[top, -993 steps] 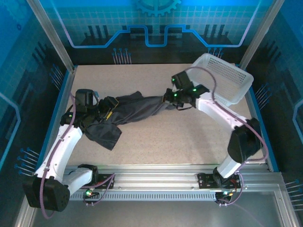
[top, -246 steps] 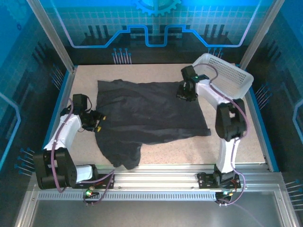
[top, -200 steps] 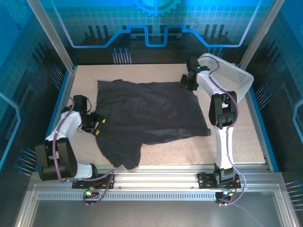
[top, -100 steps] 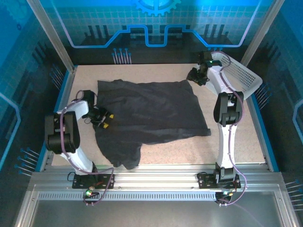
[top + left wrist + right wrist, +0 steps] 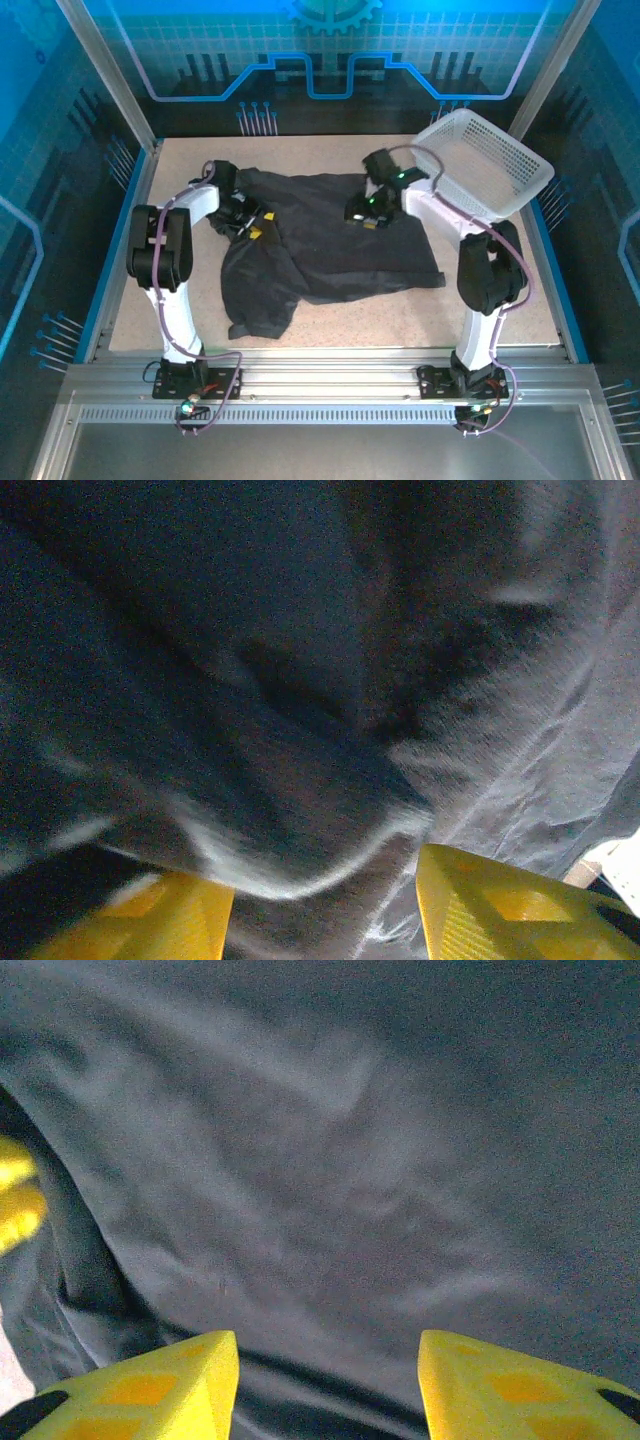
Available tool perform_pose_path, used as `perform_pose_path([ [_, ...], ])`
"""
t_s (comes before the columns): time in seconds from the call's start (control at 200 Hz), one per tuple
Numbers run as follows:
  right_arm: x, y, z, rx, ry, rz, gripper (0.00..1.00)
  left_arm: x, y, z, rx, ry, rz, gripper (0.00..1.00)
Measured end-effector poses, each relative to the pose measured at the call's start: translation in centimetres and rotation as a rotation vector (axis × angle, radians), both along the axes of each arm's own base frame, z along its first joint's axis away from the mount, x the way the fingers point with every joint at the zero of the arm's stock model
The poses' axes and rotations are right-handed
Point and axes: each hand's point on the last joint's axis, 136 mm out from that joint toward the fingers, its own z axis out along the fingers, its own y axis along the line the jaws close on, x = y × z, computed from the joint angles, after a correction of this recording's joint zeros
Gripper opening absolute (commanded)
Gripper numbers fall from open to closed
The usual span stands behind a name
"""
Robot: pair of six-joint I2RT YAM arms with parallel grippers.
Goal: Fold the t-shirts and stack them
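Observation:
One dark charcoal t-shirt (image 5: 335, 250) lies spread across the middle of the table, with a flap hanging toward the near left. Its left side is bunched up. My left gripper (image 5: 260, 224) sits on that bunched far-left part. In the left wrist view its yellow fingers (image 5: 500, 910) stand apart, and a soft fold of the t-shirt (image 5: 300, 680) bulges between them. My right gripper (image 5: 362, 214) hovers over the shirt's far-right area. Its jaws (image 5: 328, 1390) are partly open above flat t-shirt cloth (image 5: 350, 1160), with nothing pinched.
A white lattice basket (image 5: 520, 165) stands at the far right corner, just right of the right arm. Blue rails line the left and right table edges. Bare speckled tabletop (image 5: 420, 315) shows in front of the shirt.
The left gripper swung from the shirt's left edge up onto its far-left part, and that side bunched inward. The right gripper came from beside the basket down onto the shirt. The basket shifted.

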Motion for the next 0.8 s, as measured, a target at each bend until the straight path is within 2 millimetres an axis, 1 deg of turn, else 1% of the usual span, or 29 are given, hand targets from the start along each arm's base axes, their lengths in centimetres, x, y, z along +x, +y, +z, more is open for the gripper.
perform_pose_path([
  [0.04,-1.6,1.5,-0.9,-0.007,0.023,0.059,0.52,-0.4,0.3,0.5,0.025,0.007,0.005,0.54],
  [0.07,-2.4,2.5,-1.2,-0.011,0.027,0.097,0.52,-0.8,0.7,0.9,0.047,0.013,0.012,0.54],
  [0.075,-2.6,2.9,-1.2,-0.010,0.026,0.116,0.52,-1.0,0.8,1.0,0.054,0.014,0.014,0.54],
  [0.155,-4.7,6.4,-1.5,-0.005,0.003,0.264,0.54,-2.4,2.2,2.6,0.106,0.003,0.045,0.54],
  [0.195,-5.6,8.1,-1.6,-0.004,-0.010,0.334,0.54,-3.7,3.2,3.5,0.126,0.000,0.070,0.54],
  [0.25,-6.6,10.3,-1.6,0.005,-0.026,0.416,0.54,-5.6,4.4,4.3,0.137,-0.004,0.108,0.54],
  [0.32,-6.9,12.8,-1.6,0.010,-0.052,0.491,0.51,-8.3,6.3,4.3,0.149,0.015,0.166,0.54],
  [0.375,-6.7,14.4,-1.8,0.002,-0.068,0.527,0.48,-10.4,7.7,3.6,0.163,0.044,0.213,0.54],
  [0.415,-6.2,15.5,-2.1,-0.006,-0.079,0.543,0.45,-11.6,8.4,3.0,0.169,0.069,0.236,0.54],
  [0.49,-5.6,16.4,-3.1,-0.026,-0.079,0.554,0.43,-13.8,8.9,1.9,0.175,0.118,0.258,0.52],
  [0.56,-5.5,16.4,-4.4,-0.055,-0.056,0.555,0.40,-15.2,8.8,1.0,0.176,0.145,0.259,0.51],
  [0.64,-5.6,16.0,-5.7,-0.080,-0.025,0.555,0.32,-16.6,8.6,0.4,0.173,0.169,0.259,0.49],
  [0.675,-5.7,15.9,-6.1,-0.087,-0.014,0.559,0.27,-17.2,8.5,0.1,0.173,0.176,0.260,0.49],
  [0.71,-5.8,15.9,-6.3,-0.091,-0.006,0.559,0.18,-17.7,8.4,0.0,0.173,0.179,0.260,0.48],
  [0.8,-5.9,15.9,-6.4,-0.097,0.001,0.553,0.02,-18.4,8.3,0.1,0.177,0.175,0.261,0.46],
])
